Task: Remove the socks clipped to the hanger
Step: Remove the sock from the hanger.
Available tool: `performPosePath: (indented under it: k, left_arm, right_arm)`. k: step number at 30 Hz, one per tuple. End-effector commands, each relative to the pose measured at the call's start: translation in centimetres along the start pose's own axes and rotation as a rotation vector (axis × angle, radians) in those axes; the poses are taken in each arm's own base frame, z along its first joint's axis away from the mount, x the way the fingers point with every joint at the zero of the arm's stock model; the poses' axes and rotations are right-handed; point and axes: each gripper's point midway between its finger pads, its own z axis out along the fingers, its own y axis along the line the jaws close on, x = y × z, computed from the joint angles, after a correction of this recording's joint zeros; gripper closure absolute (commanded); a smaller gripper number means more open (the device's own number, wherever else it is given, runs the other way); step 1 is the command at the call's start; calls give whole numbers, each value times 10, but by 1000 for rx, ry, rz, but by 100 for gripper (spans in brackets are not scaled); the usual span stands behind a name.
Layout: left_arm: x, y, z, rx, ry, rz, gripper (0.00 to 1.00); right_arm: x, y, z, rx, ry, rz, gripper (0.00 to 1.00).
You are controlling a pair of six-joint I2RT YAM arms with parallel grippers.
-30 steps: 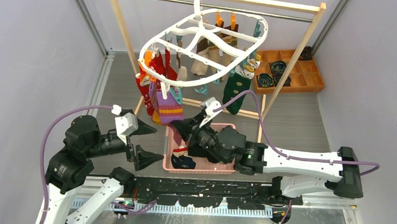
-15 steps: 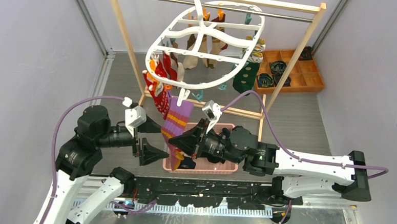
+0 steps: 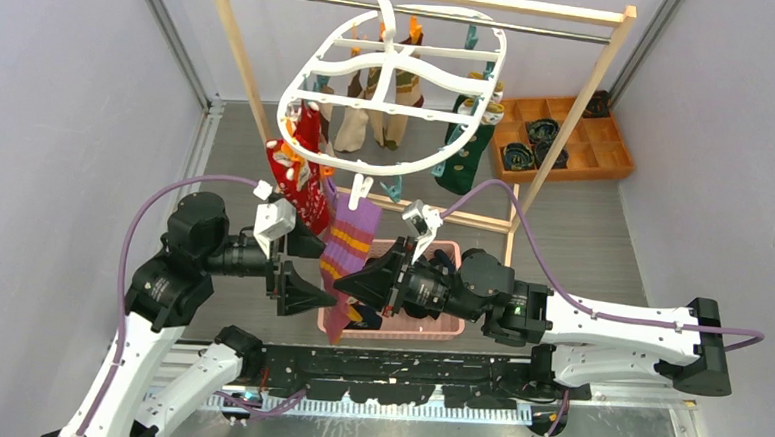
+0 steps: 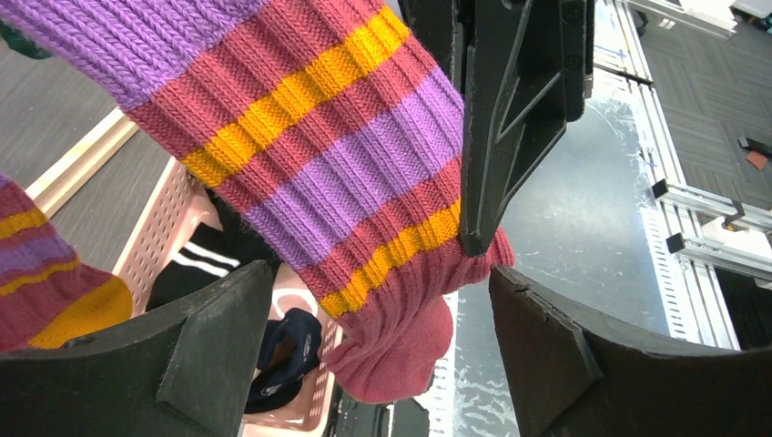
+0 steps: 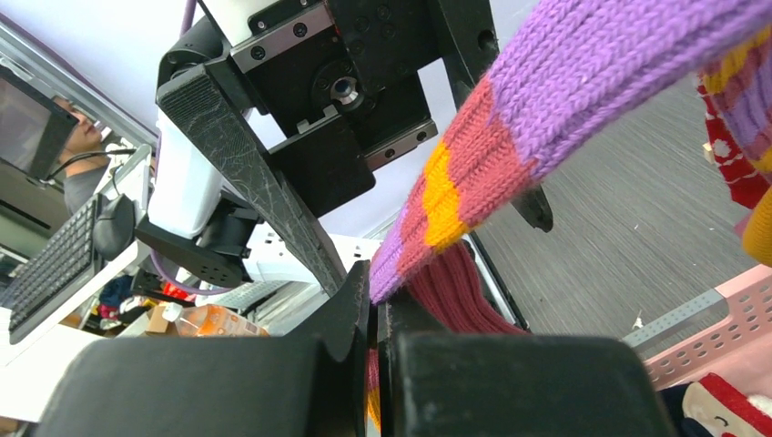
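While one hanger [image 3: 422, 52] hung high, the right claw [image 3: 343, 285] reached in, pinching one striped sock [image 3: 350, 242] (purple); the left claw [image 3: 323, 273] was spread.

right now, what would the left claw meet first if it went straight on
Probably the purple, red and yellow striped knit sock, hanging right in front of the open left claw.

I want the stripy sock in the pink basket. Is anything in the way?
Nothing visible. The stripy sock hangs at the pink basket's left edge, pinched by the right gripper. Only the white clip on the hanger holds its top.
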Motion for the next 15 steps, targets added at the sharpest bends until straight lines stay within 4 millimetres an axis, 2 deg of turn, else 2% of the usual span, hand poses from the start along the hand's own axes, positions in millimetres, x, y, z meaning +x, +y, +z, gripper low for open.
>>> performPosePath:
  k: [1, 3, 5, 6, 8, 10, 11, 15]
  left_arm:
    - [-12, -8, 3, 73, -42, 39, 12]
    - [-12, -8, 4, 79, -46, 41, 20]
    - [-15, -8, 5, 83, -55, 43, 33]
    - [-16, -8, 5, 82, -60, 46, 45]
    - [-18, -3, 6, 54, -67, 47, 79]
    - [-19, 0, 5, 30, -76, 50, 97]
    - [-20, -1, 4, 26, -83, 54, 99]
    - [-22, -7, 2, 33, -100, 54, 100]
  right_arm:
    - [-19, 25, -4, -82, -43, 42, 99]
    - [-21, 27, -3, -86, -44, 48, 99]
    - [-21, 27, -1, -83, -43, 53, 99]
    - [-23, 27, -1, -79, -45, 53, 99]
    - [-26, 26, -1, -68, -52, 57, 99]
    - [-29, 24, -2, -55, -63, 62, 99]
    - [-33, 23, -3, -45, -75, 64, 96]
    - [-47, -2, -9, 105, -135, 47, 50]
